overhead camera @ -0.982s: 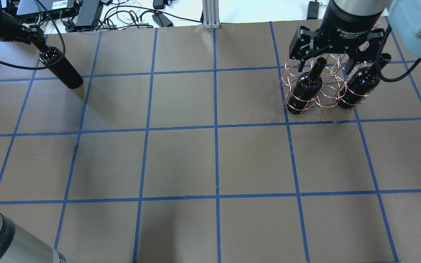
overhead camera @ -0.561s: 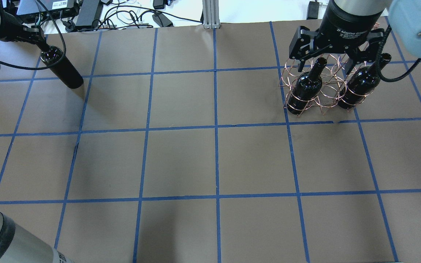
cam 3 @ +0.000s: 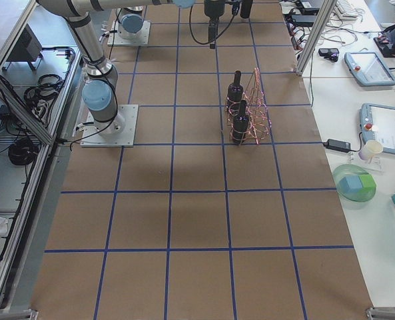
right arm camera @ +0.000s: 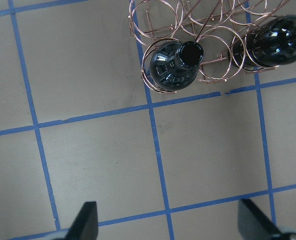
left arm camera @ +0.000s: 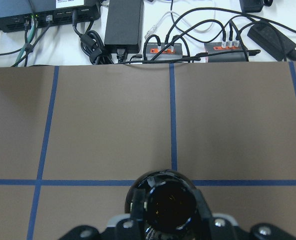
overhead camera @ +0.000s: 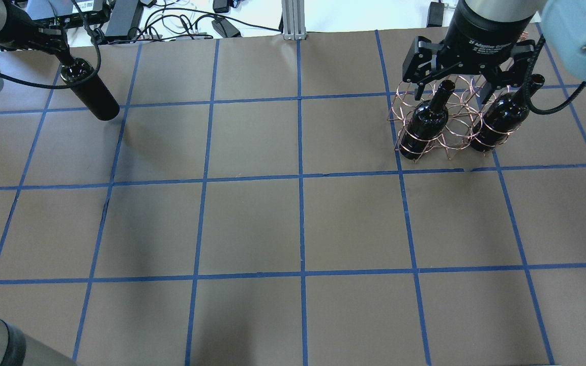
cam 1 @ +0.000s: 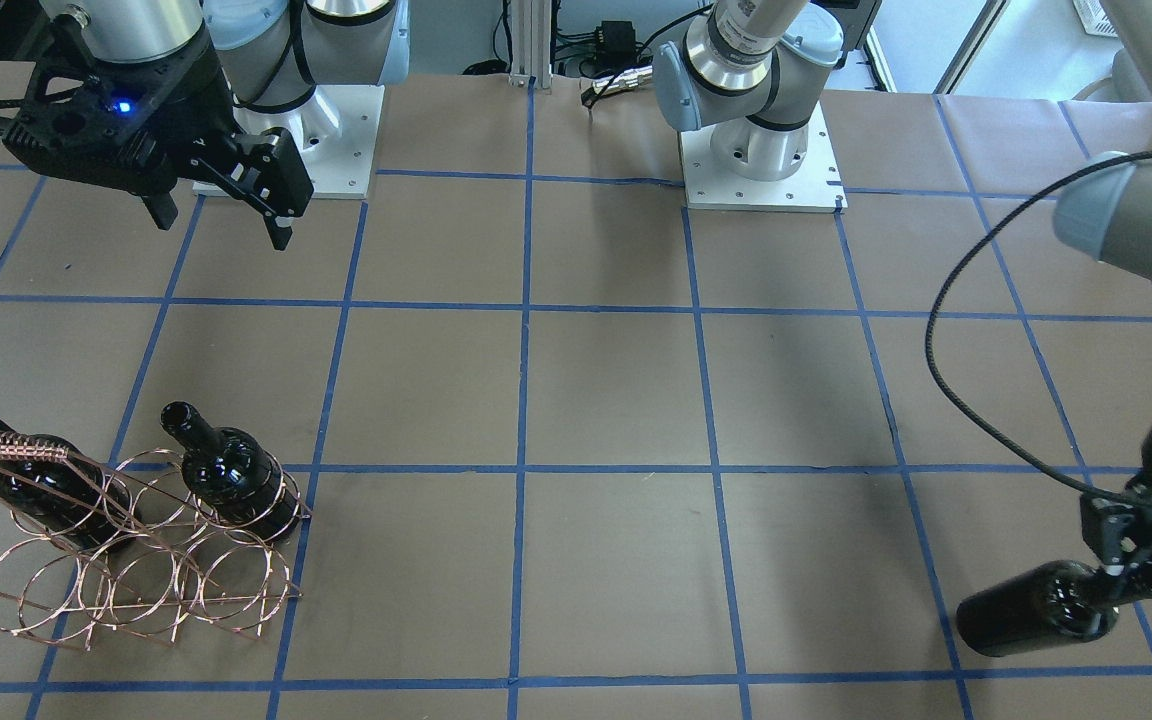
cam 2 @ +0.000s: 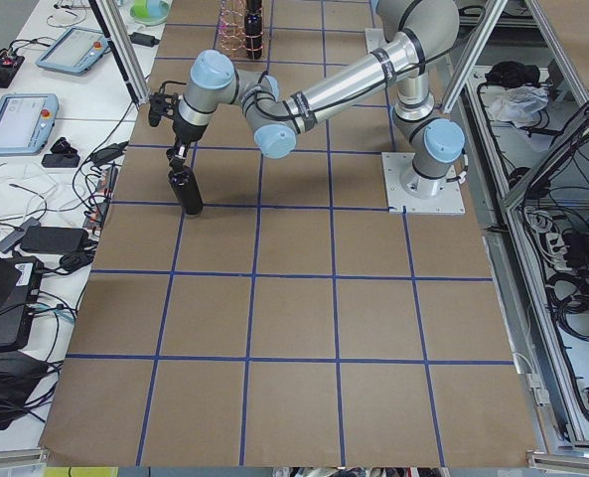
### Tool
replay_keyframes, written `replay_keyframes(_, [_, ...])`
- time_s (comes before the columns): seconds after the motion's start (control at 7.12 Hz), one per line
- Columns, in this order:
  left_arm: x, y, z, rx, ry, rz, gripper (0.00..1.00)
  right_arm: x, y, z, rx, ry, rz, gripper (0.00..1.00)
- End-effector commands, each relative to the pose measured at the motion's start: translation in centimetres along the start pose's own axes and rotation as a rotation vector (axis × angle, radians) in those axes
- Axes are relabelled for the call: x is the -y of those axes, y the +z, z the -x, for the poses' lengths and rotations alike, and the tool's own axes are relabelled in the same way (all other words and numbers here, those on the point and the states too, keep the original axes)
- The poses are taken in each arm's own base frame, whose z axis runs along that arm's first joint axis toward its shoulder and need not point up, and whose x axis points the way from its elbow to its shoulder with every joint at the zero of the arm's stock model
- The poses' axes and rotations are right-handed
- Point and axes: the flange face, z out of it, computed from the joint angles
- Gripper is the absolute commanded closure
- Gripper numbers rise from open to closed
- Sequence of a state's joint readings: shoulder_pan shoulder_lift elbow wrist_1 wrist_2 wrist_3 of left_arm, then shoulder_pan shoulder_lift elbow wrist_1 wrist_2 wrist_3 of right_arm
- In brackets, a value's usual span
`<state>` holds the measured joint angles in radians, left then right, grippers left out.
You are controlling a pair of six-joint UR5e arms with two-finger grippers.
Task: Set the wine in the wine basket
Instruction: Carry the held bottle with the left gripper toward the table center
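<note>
My left gripper is shut on the neck of a near-black wine bottle and holds it tilted at the table's far left corner. The bottle also shows in the front view, the left side view and the left wrist view. The copper wire wine basket stands at the far right, with one bottle in its left ring and another in its right ring. The middle ring is empty. My right gripper hangs open and empty above the basket.
Cables and power bricks lie just past the far table edge, close to the left gripper. An aluminium post stands at the far middle. The two arm bases sit at the robot's side of the table.
My left gripper has moved the held bottle a little to the right and farther away. The right arm, the basket and its two bottles have not moved.
</note>
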<state>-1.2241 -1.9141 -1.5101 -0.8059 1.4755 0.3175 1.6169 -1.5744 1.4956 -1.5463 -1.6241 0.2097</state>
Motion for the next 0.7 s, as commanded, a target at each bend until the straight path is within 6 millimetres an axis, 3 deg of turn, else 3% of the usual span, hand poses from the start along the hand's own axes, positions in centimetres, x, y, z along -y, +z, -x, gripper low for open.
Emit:
replay_keyframes(0.0, [-3.3,-3.4,-10.5,0.001,-0.048,0.049,0.90,0.0,-0.1,0.0,0.000,0.001,-0.001,0.00])
replay_keyframes(0.14, [-5.6,-3.8,-13.6,-0.086,-0.059,0.077,0.90,0.0,-0.1,0.0,-0.002,-0.001,-0.001,0.00])
replay_keyframes(0.56, [-9.9,-8.2,-25.3,-0.154,-0.156,0.139,0.90,-0.1,-0.1,-0.3,-0.001,0.003,0.001,0.00])
